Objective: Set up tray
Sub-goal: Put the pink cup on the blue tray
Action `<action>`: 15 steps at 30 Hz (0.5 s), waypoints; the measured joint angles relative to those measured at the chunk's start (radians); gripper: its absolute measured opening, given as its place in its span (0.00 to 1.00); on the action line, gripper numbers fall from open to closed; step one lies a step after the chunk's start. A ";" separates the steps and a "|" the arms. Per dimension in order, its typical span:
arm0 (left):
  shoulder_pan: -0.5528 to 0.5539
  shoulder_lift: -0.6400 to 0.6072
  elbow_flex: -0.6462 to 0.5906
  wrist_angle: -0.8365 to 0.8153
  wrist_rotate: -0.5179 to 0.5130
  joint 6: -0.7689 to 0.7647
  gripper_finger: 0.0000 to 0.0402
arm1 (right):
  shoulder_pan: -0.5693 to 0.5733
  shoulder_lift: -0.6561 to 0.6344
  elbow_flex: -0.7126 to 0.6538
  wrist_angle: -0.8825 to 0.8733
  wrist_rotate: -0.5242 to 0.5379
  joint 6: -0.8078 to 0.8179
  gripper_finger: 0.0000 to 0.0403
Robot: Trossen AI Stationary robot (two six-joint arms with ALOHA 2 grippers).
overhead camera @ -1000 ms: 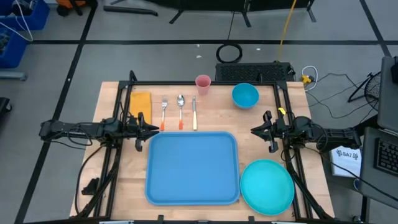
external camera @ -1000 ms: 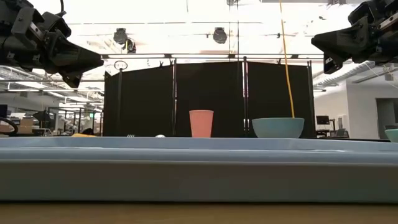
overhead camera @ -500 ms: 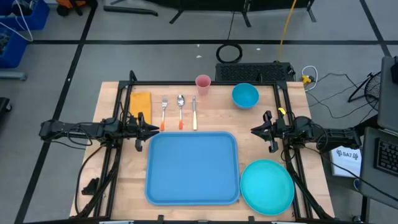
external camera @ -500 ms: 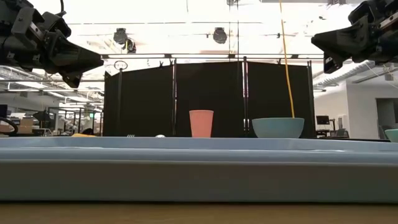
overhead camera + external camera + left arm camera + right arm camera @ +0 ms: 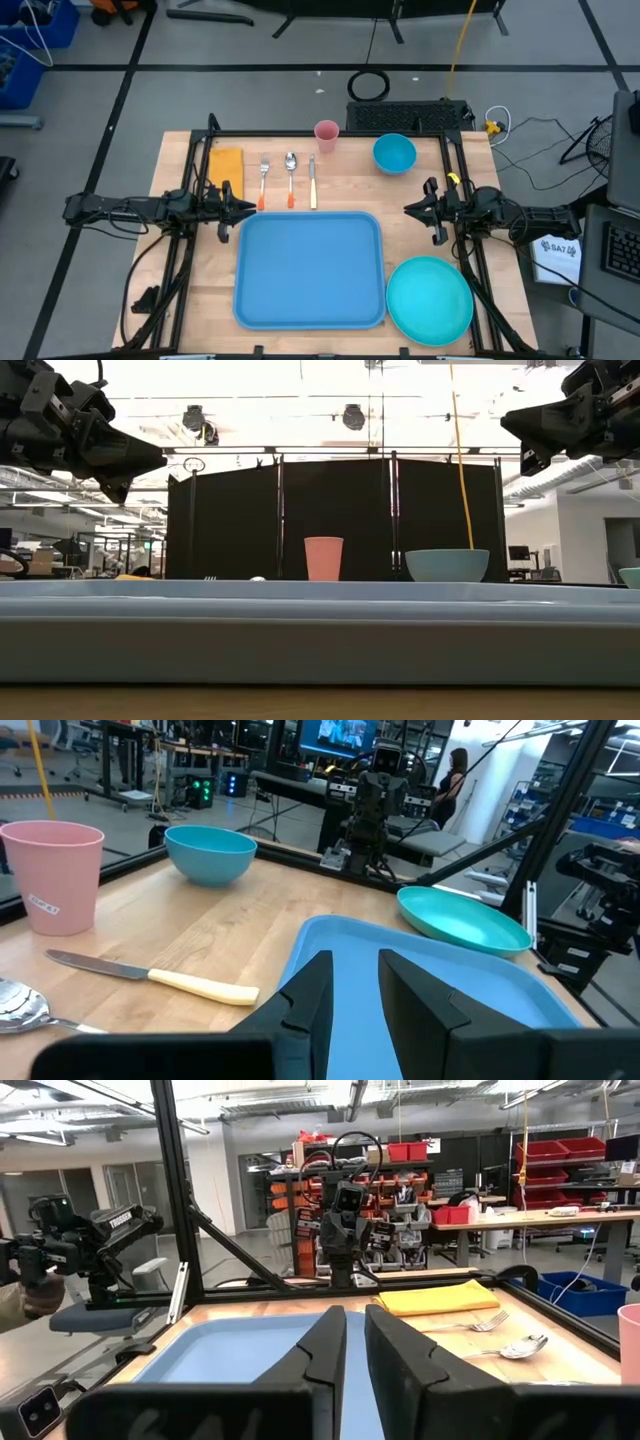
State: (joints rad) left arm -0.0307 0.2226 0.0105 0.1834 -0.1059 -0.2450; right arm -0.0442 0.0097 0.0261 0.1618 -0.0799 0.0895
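A big light-blue tray (image 5: 309,269) lies flat on the wooden bench (image 5: 345,188), near the front edge and in the middle. Nothing sits on the tray. Behind it, in a row, lie a fork (image 5: 263,177), a spoon (image 5: 290,175) and a knife (image 5: 312,181), side by side but not touching each other. A folded yellow napkin (image 5: 227,164) lies just to the left of the fork. A pink cup (image 5: 326,136) stands at the back of the bench, and a blue bowl (image 5: 394,153) stands to the right of it, a little apart. A round teal plate (image 5: 430,299) sits at the front right corner, right beside the tray. The left gripper (image 5: 244,208) hangs in the air at the left side of the bench, just off the tray's back left corner, pointing toward the middle. Its two fingers (image 5: 312,995) are nearly together, with only a thin gap, and they hold nothing. The right gripper (image 5: 411,210) hangs at the right side, near the tray's back right corner, and points back at the left one. Its fingers (image 5: 330,1340) are also almost closed, with a small gap and nothing in between. In the low view both grippers are up high, well above the tray rim (image 5: 320,598).
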 joint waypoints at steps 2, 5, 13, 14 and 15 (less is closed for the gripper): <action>0.000 0.000 0.000 0.003 0.000 -0.004 0.22 | 0.000 0.000 0.000 0.014 0.000 0.018 0.08; 0.000 0.000 0.000 0.011 -0.011 -0.002 0.22 | 0.000 0.000 0.000 0.060 0.000 0.084 0.08; 0.000 0.000 0.000 0.001 -0.033 0.027 0.22 | 0.000 0.000 0.000 0.187 0.001 0.312 0.08; 0.000 0.000 0.000 0.000 -0.042 0.035 0.22 | 0.000 0.000 0.000 0.197 0.002 0.316 0.08; 0.000 0.000 0.000 0.000 -0.050 0.041 0.22 | 0.000 0.000 0.000 0.212 0.002 0.316 0.08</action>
State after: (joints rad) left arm -0.0303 0.2226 0.0105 0.1831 -0.1559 -0.2042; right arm -0.0441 0.0100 0.0261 0.3742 -0.0777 0.4053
